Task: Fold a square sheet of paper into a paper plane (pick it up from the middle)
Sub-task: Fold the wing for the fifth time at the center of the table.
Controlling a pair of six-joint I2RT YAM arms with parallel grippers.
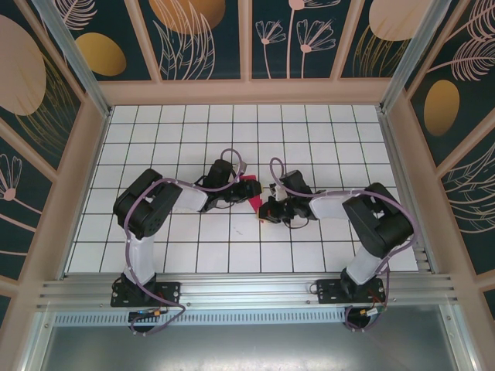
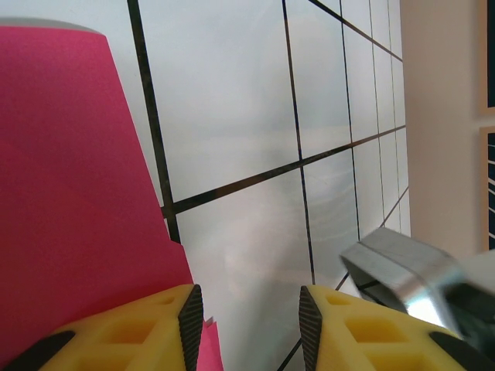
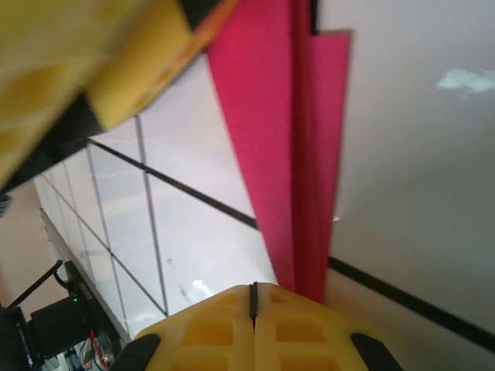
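Closed tight beside the folded pink paper (image 3: 286, 154), my right gripper (image 3: 253, 301) should pin its crease while my left gripper (image 2: 249, 321), jaws apart, presses flat along it.

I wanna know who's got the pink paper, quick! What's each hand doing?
Left hand: open, pink paper beside one finger, not between them.
Right hand: closed; pink paper reaches its fingers, cannot tell if pinched.

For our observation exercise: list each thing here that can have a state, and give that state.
Paper: creased into folded layers, between the two grippers.
Left gripper: open, paper beside one finger.
Right gripper: shut, fingers pressed together.
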